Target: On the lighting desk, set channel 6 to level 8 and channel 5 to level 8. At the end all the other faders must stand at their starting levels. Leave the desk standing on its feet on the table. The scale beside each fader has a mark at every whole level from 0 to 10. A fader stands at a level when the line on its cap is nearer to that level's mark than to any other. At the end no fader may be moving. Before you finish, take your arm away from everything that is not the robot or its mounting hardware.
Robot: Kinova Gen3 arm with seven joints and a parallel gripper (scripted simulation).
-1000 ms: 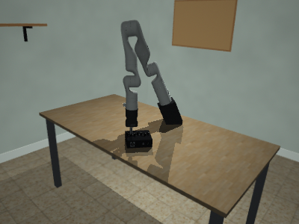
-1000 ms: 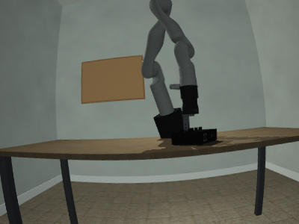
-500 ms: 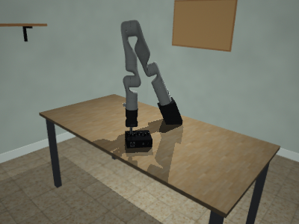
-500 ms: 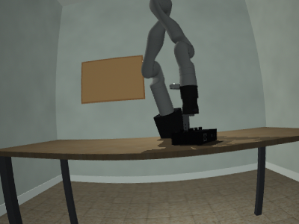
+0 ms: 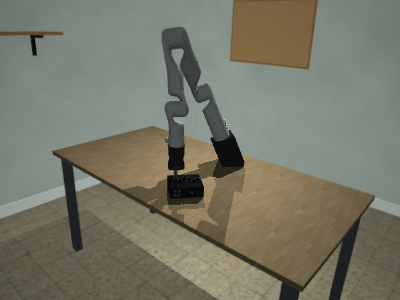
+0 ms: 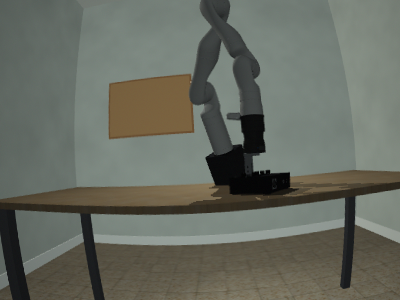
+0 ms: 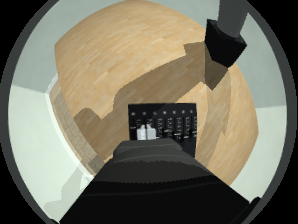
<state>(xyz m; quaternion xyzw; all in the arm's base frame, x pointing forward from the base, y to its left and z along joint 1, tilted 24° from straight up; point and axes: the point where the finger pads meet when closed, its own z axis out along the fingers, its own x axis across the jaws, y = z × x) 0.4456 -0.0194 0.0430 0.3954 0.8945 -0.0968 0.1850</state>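
The lighting desk [image 5: 185, 187] is a small black box standing on the wooden table near its middle. It also shows in the exterior view [image 6: 260, 182] and in the wrist view [image 7: 162, 123], where its row of faders is visible but the levels are too small to read. My gripper [image 5: 175, 172] points straight down with its fingers shut. The fingertips are at the desk's top near its left end in the top view, and in the exterior view [image 6: 249, 170] they are at its left end. In the wrist view the fingertips [image 7: 144, 133] sit over the left faders.
The arm's black base [image 5: 227, 148] stands on the table behind the desk. A cork board [image 5: 274, 31] hangs on the back wall and a shelf [image 5: 30, 35] at the far left.
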